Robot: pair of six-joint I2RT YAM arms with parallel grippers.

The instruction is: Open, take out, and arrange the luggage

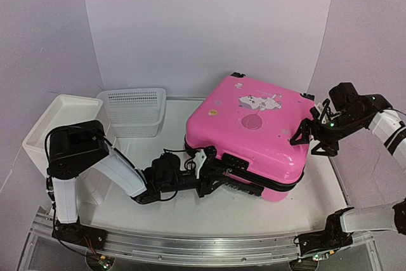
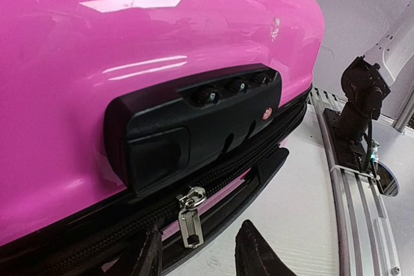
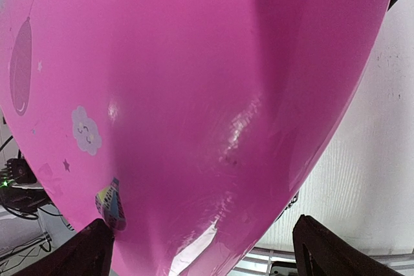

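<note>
flat on the pale worktop (image 1: 171, 214), right of centre: one large glossy pink hard-shell suitcase with cartoon stickers (image 1: 254, 134), sticker side up, black zipper (image 2: 149, 214) shut along the near edge. likely laid this way to let the lid swing up once unzipped.

low at the near face, the left claw (image 1: 212, 176), level with the seam. straddles one small metal zipper pull (image 2: 191, 218) hanging just under the black plastic combination lock (image 2: 194, 121); half-spread, apart from the pull on either side, nothing pinched yet. seems lined up to nip the pull and drag it along the track.

at the right-hand corner, the right claw (image 1: 311, 141), spread wide around the rounded shell, grasping nothing. probably there to brace the case against sliding during the unzipping. contact with the shell: cannot tell.

count: one suitcase, one lock with three dials (image 2: 238, 86), one pull in sight, two claws. well left of the case, one white mesh plastic basket (image 1: 133, 109) and one white box-like drawer unit (image 1: 60, 122), near each other, away from the zipper work.
</note>
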